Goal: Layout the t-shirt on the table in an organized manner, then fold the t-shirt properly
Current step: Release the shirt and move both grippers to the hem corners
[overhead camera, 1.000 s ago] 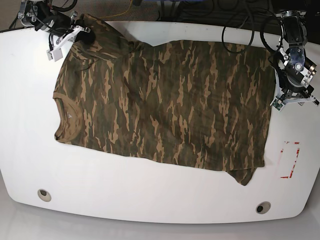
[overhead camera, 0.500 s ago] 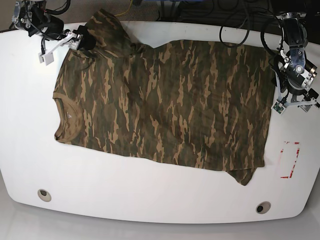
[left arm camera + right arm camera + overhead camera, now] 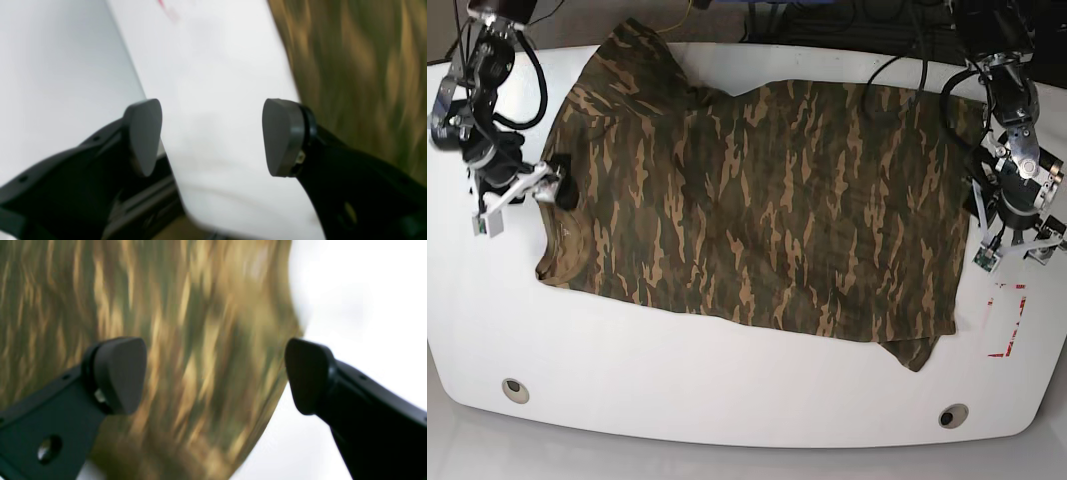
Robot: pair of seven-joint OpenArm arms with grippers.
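The t-shirt [image 3: 757, 200], a camouflage garment in dark green, brown and tan, is laid flat across the middle of the table [image 3: 727, 400], with its collar end toward 9 o'clock and its hem toward 3 o'clock in the base view. One sleeve is spread toward 11 o'clock and overlaps the far table edge; the other sleeve shows only as a small tip projecting from under the body at about 5 o'clock. The cloth lies mostly smooth, with slight ripples near the collar and along the hem. The right gripper [image 3: 519, 192] is positioned at 9 o'clock of the shirt, over the collar edge; in its wrist view the two dark pads [image 3: 120, 373] are spread wide, with blurred camouflage cloth [image 3: 186, 356] seen below and between them and nothing pinched. The left gripper [image 3: 1017, 245] is positioned at 3 o'clock of the shirt, just beside the hem edge; in its wrist view the grey pads [image 3: 280, 136] are held apart over bare white tabletop [image 3: 213, 100], the shirt's edge [image 3: 360, 66] lying to one side, nothing gripped. A red-marked rectangle [image 3: 1009, 318] is noted on the tabletop at 4 o'clock of the shirt, just below the left gripper. Two round grommet holes [image 3: 515, 389] are set near the front edge, one at 7 o'clock and one at 5 o'clock. Dark cables [image 3: 907, 45] are bundled beyond the far edge at 1 o'clock.
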